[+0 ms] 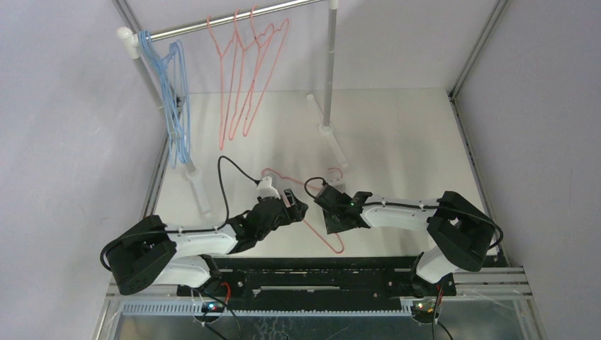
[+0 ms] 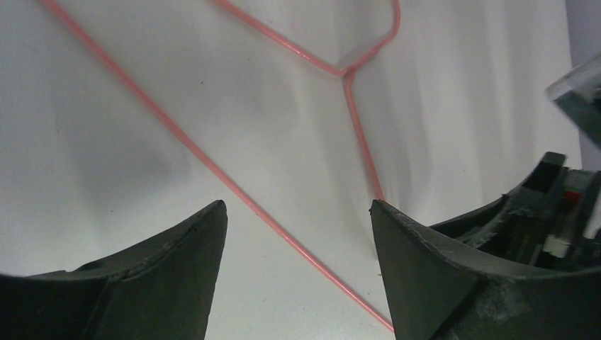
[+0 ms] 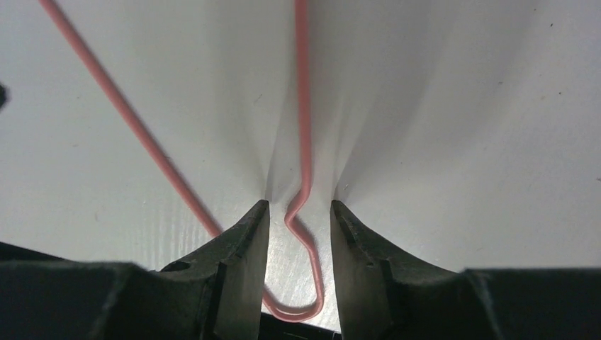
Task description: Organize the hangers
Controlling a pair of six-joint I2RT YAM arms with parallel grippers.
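Rail (image 1: 212,23), left end: blue hangers (image 1: 173,99) hang bunched, at least three; the overlap prevents an exact count. Mid-rail: pink hangers (image 1: 244,78), about four, hooks close together.

Left gripper (image 2: 298,209): fingers spread wide and holding nothing, low over the table (image 1: 397,142).

One loose pink hanger (image 2: 212,166) lies flat on the table between the two arms. One of its long wires crosses under the left fingers.

Right gripper (image 3: 299,205): jaws partly apart. A kinked bend of that hanger's wire sits between them, with a gap on each side.
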